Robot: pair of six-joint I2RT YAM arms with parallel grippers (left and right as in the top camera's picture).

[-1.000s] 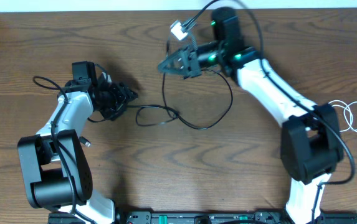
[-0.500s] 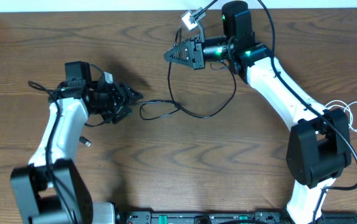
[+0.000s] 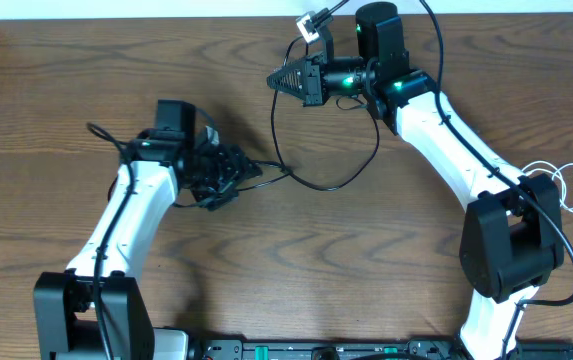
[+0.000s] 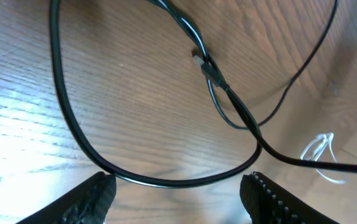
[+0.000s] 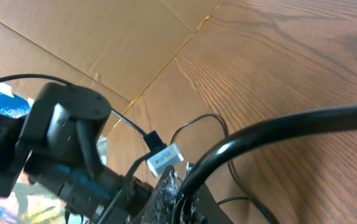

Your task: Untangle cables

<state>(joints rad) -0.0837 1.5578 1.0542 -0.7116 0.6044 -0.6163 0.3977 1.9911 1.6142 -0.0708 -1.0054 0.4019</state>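
A black cable (image 4: 166, 182) and a white cable (image 3: 563, 186) stand out against a brown table (image 3: 296, 270) streaked with darker wood grain, while the left arm (image 3: 131, 215) and right arm (image 3: 446, 140) are white with black joints, the right one glowing with green lights, and the cardboard (image 5: 91, 43) is plain tan.

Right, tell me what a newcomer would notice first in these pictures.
First, the right pincer, held up near the table's far edge and shut on a black cable that hangs down into a wide loop on the wood. Next, the left pincer, left of centre, open and straddling a bend of black cable on the table. A white cable lies apart at the right edge.
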